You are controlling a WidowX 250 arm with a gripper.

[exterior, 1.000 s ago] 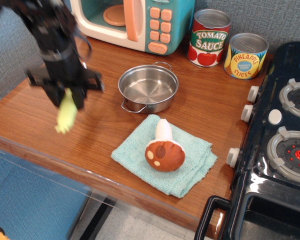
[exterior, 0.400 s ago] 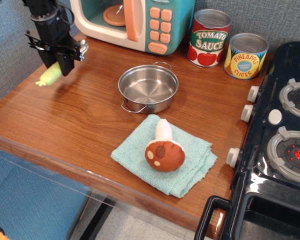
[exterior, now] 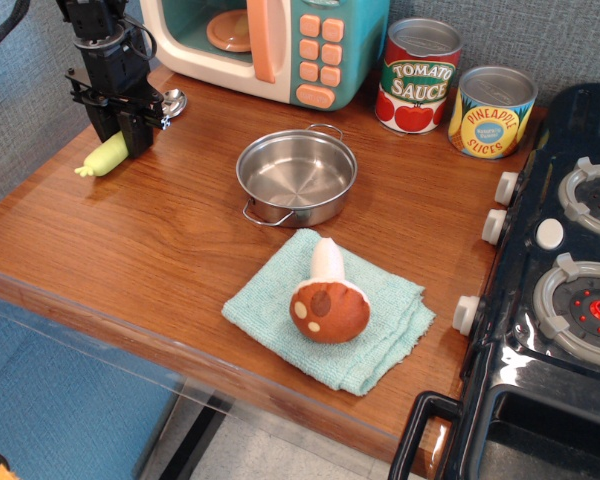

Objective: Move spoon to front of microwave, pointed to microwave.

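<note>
While the tool [exterior: 130, 128] grips the green toy vegetable beside the spoon — bowl toward the microwave [exterior: 310, 45].

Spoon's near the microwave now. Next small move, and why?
Probably open the jaws and lift straight up. The spoon lies low at the table in front of the microwave, bowl end toward it, handle pointing away, with the gripper closed around the green toy vegetable beside it. Whether the vegetable fully rests on the wood is hard to tell, so release gently.
</note>
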